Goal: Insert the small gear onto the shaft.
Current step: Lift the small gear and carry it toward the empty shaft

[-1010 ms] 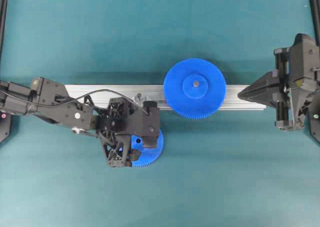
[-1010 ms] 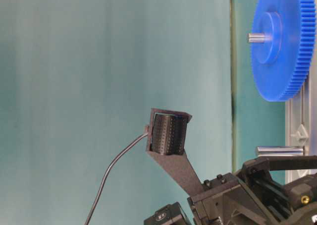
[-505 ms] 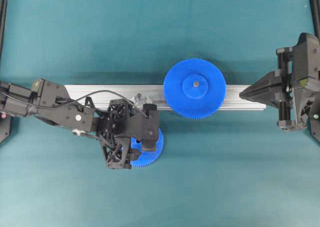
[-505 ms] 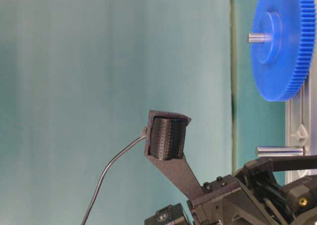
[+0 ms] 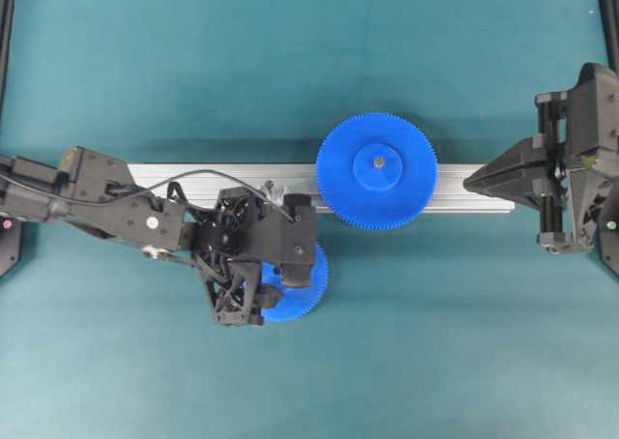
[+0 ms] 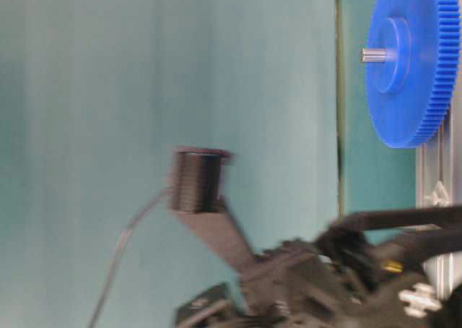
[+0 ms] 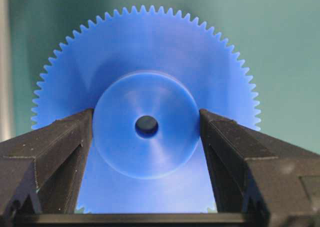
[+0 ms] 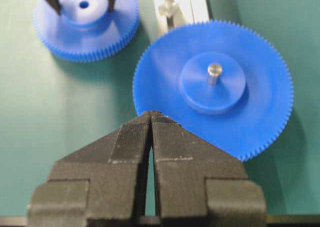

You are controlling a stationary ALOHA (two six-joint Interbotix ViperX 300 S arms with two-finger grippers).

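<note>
Left claw (image 7: pixel 146 132) clamped on small gear's (image 7: pixel 145 87) raised hub. Light, rigid, slick plastic; best held by hub, teeth spared. Right claw (image 8: pixel 151 118) pinched empty.

No text, label, brand, number or sign can be read in any view.
</note>
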